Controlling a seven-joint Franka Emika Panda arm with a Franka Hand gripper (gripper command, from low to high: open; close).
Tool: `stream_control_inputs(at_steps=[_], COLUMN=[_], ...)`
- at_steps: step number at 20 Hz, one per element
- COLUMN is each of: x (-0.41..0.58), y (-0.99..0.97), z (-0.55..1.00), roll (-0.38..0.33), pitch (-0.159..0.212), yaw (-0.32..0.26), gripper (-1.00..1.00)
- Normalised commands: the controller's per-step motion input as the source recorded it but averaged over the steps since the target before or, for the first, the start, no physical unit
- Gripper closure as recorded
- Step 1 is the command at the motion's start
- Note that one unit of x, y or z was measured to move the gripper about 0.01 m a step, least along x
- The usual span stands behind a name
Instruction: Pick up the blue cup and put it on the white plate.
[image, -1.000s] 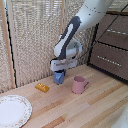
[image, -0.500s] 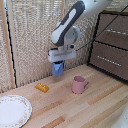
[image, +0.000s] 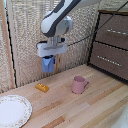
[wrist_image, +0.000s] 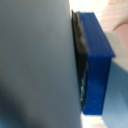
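1. So, nearest the camera in the exterior view sat the large round white plate with the faint patterned rim (image: 12, 111), flat on the pale wooden tabletop (image: 85, 112) at the exterior view's left. It looked bare, presumably waiting for the drop.
2. Further back were a small orange block (image: 42, 87) and a pink mug with a side handle (image: 78, 84), well apart from each other.
3. Farthest back, the robot's grey gripper (image: 48, 61) was clamped on the small medium-blue cup (image: 48, 64), holding it well clear of the table. My guess was that the height let it pass over the block toward the plate.
4. The wrist view was just blurry blue cup wall (wrist_image: 95, 65) pressed against a dark pad.
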Motion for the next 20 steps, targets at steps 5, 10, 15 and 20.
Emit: stream_control_inputs(at_steps=[5,10,15,20], x=[0.083,0.067,0.074,0.066], y=[0.96,0.96,0.97,0.98], z=[0.13,0.09,0.06,-0.02], roll=[0.000,0.003,0.000,0.000], pitch=[0.000,0.004,0.021,0.009], yaw=[0.001,0.009,0.013,0.011], gripper=[1.00,1.00,1.00,1.00])
